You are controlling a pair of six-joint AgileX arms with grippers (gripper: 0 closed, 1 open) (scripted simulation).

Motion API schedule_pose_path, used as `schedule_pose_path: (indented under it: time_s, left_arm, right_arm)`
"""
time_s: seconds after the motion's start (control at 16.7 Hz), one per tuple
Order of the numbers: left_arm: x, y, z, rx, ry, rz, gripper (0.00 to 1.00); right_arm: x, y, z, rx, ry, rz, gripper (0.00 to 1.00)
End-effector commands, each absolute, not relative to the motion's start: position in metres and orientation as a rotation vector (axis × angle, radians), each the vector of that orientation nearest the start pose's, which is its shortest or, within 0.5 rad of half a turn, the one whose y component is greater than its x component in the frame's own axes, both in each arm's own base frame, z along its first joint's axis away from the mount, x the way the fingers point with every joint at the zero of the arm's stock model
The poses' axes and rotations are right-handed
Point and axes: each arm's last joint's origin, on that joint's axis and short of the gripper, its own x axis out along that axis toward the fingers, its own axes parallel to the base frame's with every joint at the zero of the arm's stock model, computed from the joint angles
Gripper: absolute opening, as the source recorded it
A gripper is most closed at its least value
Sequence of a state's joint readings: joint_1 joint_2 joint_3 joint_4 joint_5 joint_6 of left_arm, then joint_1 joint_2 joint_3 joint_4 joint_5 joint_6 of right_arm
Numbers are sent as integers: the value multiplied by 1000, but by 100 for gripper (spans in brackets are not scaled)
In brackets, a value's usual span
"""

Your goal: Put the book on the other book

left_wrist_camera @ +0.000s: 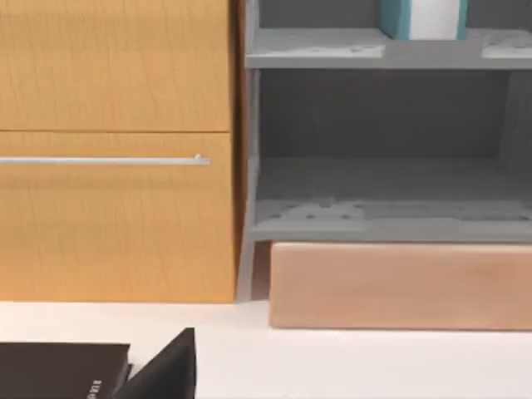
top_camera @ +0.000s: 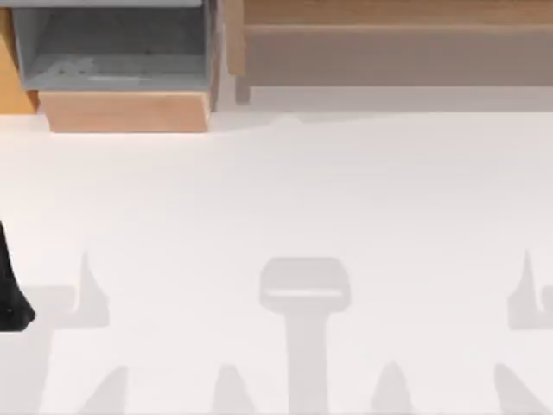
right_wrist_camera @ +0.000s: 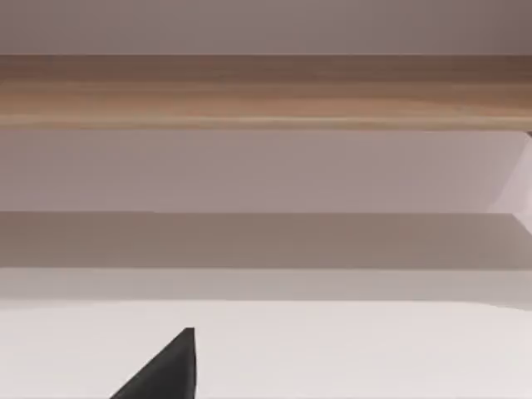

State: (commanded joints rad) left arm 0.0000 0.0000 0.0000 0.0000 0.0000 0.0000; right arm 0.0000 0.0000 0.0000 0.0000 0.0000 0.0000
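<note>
1. The white table (top_camera: 285,190) lay bare across its middle in the top view, marked by grey shadows near its front edge.
2. At the table's back left corner stood a grey open shelf unit (top_camera: 117,47) with a pale wooden block (top_camera: 125,111) set across its foot; an orange wooden cabinet (top_camera: 10,69) adjoined it on the left.
3. Along the back edge toward the right ran a long wooden shelf (top_camera: 397,35), seen up close in the right wrist view as a wooden board (right_wrist_camera: 266,90) above a pale recess.
4. In the left wrist view the cabinet showed a drawer front with a thin metal handle (left_wrist_camera: 104,160), beside the grey shelf unit's two tiers.
5. A teal-and-white book (left_wrist_camera: 422,18) stood on the upper grey tier, cut off by the picture's edge, so its full shape could not be told.
6. A black book (left_wrist_camera: 62,370) lay flat on the table in front of the cabinet, near the left edge; it was partly cut off, and its small lettering was unreadable.
7. A dark shape (top_camera: 10,290) at the table's left edge in the top view could not be identified.
8. A dark finger of the left pincer (left_wrist_camera: 166,370) showed just beside the black book; whether the pincer was spread or pressed together could not be told.
9. One dark finger of the right pincer (right_wrist_camera: 162,370) hung over bare table; its state likewise could not be told.
</note>
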Motion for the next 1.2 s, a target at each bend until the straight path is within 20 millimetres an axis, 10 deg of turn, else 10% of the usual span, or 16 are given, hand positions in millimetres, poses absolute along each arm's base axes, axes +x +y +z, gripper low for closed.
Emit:
schedule_pose_path:
  time_s: [0.24,0.6,0.9,1.2]
  left_arm:
    - [106,-2,169,-1,-13,-1,100]
    - [128,-6,246,-12,-78,-9,100]
    - [216,-19,301,-21,-37,-13,100]
    - [335,-45,292,-20,23,-14,100]
  right_arm:
    - [106,-1,160,0,0,0,100]
    - [106,-1,160,0,0,0,100]
    - [106,-1,160,0,0,0,100]
    - [106,-1,160,0,0,0,100]
